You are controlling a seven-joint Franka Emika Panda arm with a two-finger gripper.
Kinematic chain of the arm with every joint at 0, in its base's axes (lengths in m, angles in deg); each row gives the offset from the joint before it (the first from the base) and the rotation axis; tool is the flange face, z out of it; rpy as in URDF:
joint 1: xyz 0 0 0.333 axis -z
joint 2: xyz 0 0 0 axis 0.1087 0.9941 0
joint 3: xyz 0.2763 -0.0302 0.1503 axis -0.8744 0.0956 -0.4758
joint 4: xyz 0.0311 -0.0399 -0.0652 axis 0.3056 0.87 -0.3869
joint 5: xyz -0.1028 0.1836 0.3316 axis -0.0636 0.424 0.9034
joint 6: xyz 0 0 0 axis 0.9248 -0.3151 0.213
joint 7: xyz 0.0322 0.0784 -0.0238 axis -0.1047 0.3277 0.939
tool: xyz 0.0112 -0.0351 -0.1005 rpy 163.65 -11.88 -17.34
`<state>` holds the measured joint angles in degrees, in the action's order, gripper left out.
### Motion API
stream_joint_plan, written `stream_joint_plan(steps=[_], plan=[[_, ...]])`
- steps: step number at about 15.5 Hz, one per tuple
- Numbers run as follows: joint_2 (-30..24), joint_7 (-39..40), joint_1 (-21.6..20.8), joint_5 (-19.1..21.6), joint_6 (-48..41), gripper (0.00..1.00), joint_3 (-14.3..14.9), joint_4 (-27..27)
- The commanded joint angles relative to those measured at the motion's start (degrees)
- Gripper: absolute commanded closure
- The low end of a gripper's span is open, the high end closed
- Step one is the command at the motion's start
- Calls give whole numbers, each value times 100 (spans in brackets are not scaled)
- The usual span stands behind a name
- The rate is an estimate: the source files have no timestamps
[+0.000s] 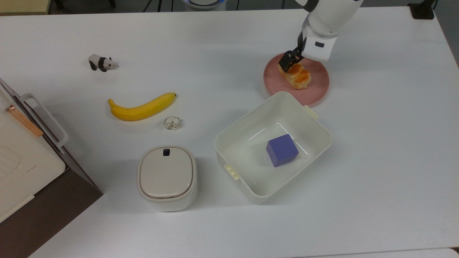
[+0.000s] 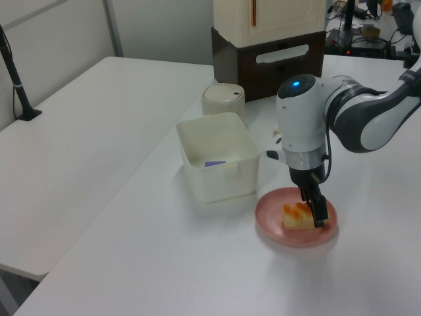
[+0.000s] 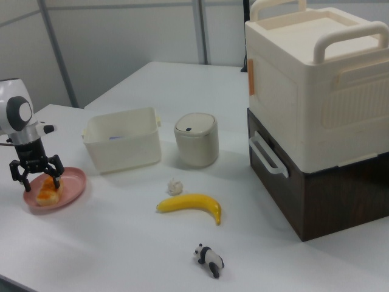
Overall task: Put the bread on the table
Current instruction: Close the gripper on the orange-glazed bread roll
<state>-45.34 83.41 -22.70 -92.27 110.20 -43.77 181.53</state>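
Note:
The bread (image 1: 298, 76) is a glazed golden-brown roll lying on a round pink plate (image 1: 317, 90) at the back right of the white table (image 1: 380, 118) in the top view. My gripper (image 1: 291, 66) is down over the roll's far end. In the right view the gripper (image 3: 35, 174) is open, its black fingers spread to either side just above the bread (image 3: 46, 191). In the left view the gripper (image 2: 318, 212) hangs at the right end of the bread (image 2: 295, 216) on the plate (image 2: 276, 225).
A white tub (image 1: 251, 186) holding a purple cube (image 1: 282, 150) stands right in front of the plate. A banana (image 1: 141, 107), a crumpled white scrap (image 1: 172, 123), a toy panda (image 1: 101, 63) and a lidded white bin (image 1: 166, 177) lie to the top view's left. A cream box on a brown base (image 3: 316, 109) stands beyond them.

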Motion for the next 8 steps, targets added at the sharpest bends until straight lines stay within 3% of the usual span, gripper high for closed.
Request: stream_joint_plan(steps=[1, 4, 5, 7, 8], plan=[[194, -1, 73, -228, 88, 0, 45, -151], [247, 8, 134, -315, 114, 2, 45, -186], [256, 8, 134, -325, 106, 9, 45, -195], [265, -1, 161, -325, 105, 42, 45, -203], [265, -18, 161, -325, 105, 48, 45, -212]])
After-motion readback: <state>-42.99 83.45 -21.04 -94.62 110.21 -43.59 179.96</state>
